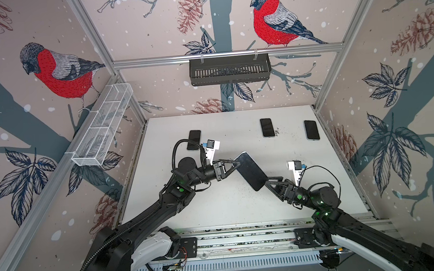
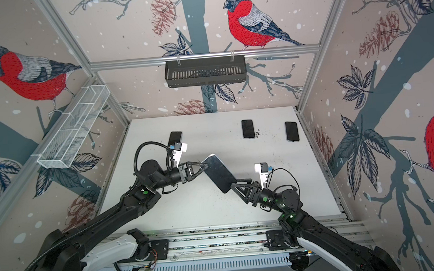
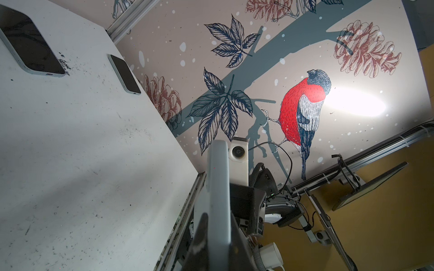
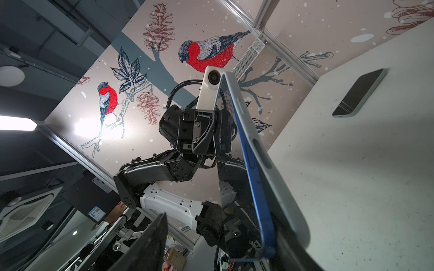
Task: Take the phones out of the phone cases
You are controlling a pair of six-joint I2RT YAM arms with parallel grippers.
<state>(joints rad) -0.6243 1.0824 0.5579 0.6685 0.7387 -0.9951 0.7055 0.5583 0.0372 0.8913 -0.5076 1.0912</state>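
Observation:
A phone (image 1: 249,170) (image 2: 220,173) with a dark screen and a blue edge (image 4: 252,169) sits in a pale grey phone case (image 4: 291,211) (image 3: 218,176), held tilted in the air above the white table. My left gripper (image 1: 235,163) (image 2: 205,165) (image 3: 218,246) is shut on its upper far end, a finger on each face. My right gripper (image 1: 267,185) (image 2: 234,186) (image 4: 219,218) stands open around the lower near end. One of its fingers (image 4: 150,241) is well clear of the screen. At that end a dark gap shows between the blue edge and the case.
Three more phones lie flat at the back of the table (image 1: 229,208): one at the left (image 1: 194,139), one in the middle (image 1: 267,127), one at the right (image 1: 311,130). A black basket (image 1: 229,69) hangs on the back rail, a white mesh basket (image 1: 103,125) on the left rail.

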